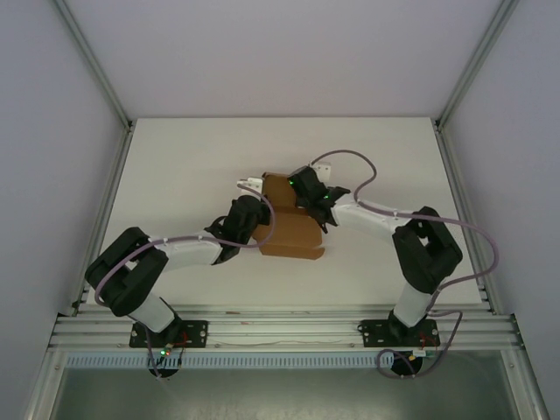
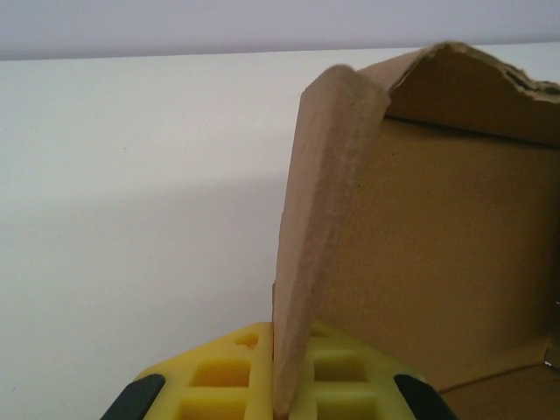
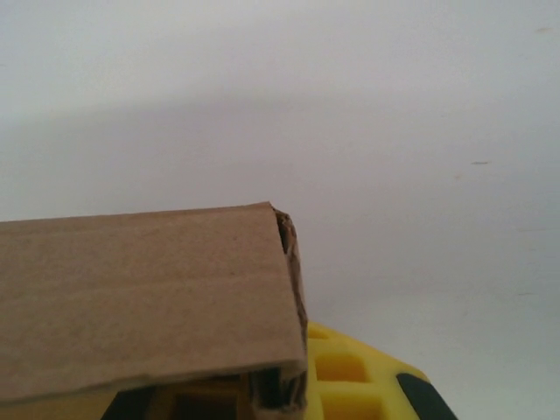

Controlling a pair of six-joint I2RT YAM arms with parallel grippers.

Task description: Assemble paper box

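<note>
Top external view is showing the box (image 1: 293, 234) lying around the middle of the desk (image 1: 175, 166), well apart from every edge, with both arms reaching over its far half. The left hand (image 1: 255, 186) is working at the far left corner; in the left wrist view its yellow pads (image 2: 219, 381) are pinching narrowly on a rounded flap (image 2: 319, 219) that is standing upright just beside a taller wall. The right hand (image 1: 302, 185) is sitting at the far side next to it, and in the right wrist view that hand (image 3: 267, 398) is closing tight on the thin edge of a folded panel (image 3: 140, 289). The cardboard is looking light and thin, probably stiff across each panel yet bending readily at its creases. One ragged top edge is suggesting it crushes or tears easily, so gentle pinches seem wise. It is likely sliding freely on the smooth desk, so one hand should be anchoring while the other folds. Flap edges and spots close to a crease are offering the best holds. Every surface is showing plain tan, carrying no brand, label or readable writing.
</note>
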